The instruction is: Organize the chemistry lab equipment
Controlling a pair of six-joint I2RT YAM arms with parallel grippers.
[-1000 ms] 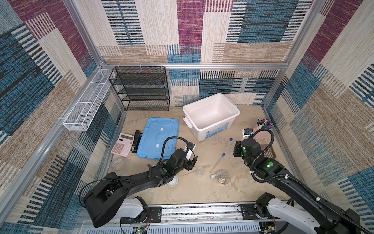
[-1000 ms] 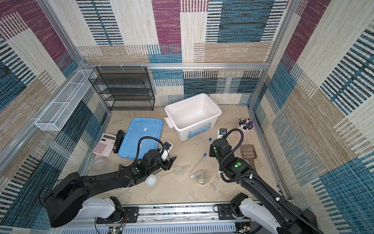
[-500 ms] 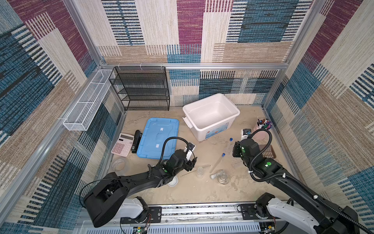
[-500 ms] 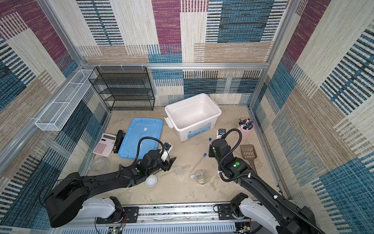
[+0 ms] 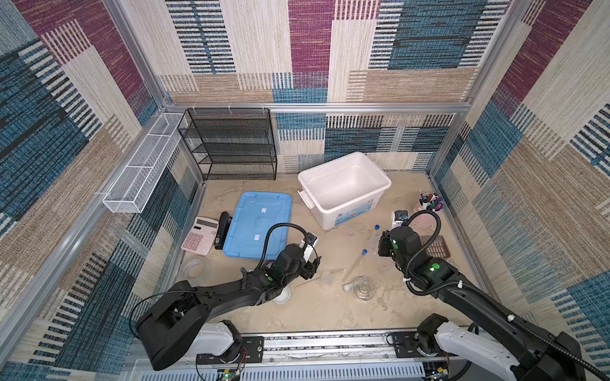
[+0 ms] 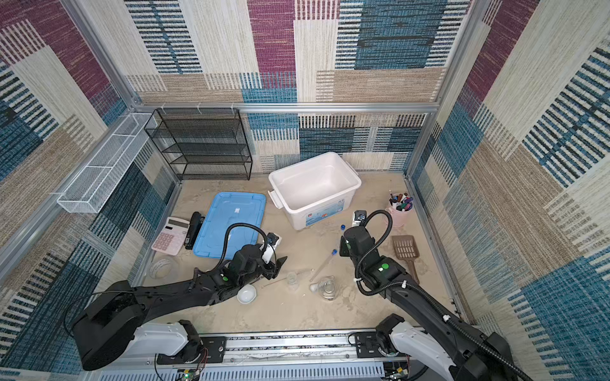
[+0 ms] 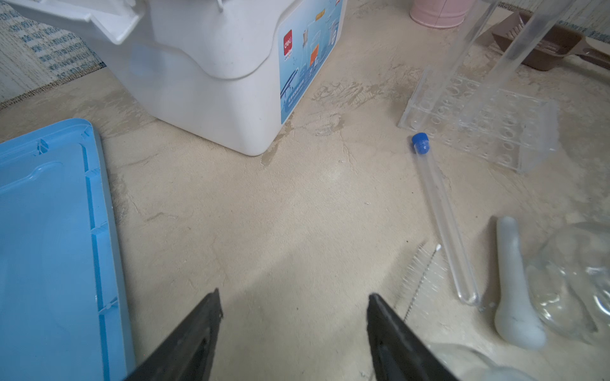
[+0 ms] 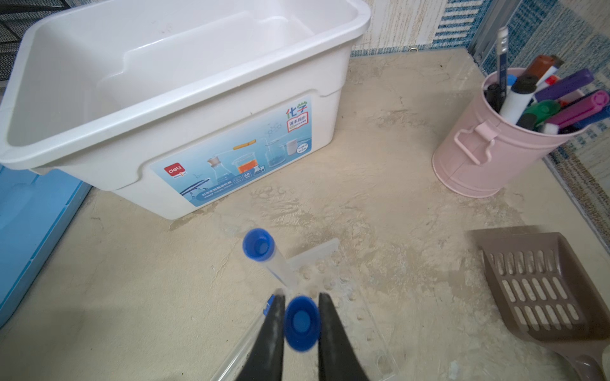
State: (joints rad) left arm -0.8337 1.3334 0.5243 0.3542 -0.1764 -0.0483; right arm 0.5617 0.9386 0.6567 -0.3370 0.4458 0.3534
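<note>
My right gripper [image 8: 298,295] is shut on the blue cap of an upright test tube [image 8: 302,321], just above a clear test tube rack [image 8: 333,280]. A second capped tube [image 8: 258,245] stands in that rack. A third tube [image 5: 355,265] [image 7: 442,217] lies flat on the table. My left gripper [image 7: 293,297] [image 5: 312,264] is open over bare table with nothing between its fingers. To its right are a thin wire brush [image 7: 421,273], a small beaker [image 5: 326,280], a glass flask [image 5: 363,288] and a white pestle [image 7: 513,290]. The white ceramic dish [image 6: 247,293] sits beside the left arm.
An open white bin [image 5: 343,188] stands at the back, its blue lid [image 5: 259,224] flat to the left. A black stapler [image 5: 222,229] and a pink calculator [image 5: 199,236] lie beyond it. At the right are a brown scoop [image 6: 406,247] and a pink marker cup [image 6: 401,207].
My right gripper has crept slightly to the left with the tube still in it. The left arm has not moved.
</note>
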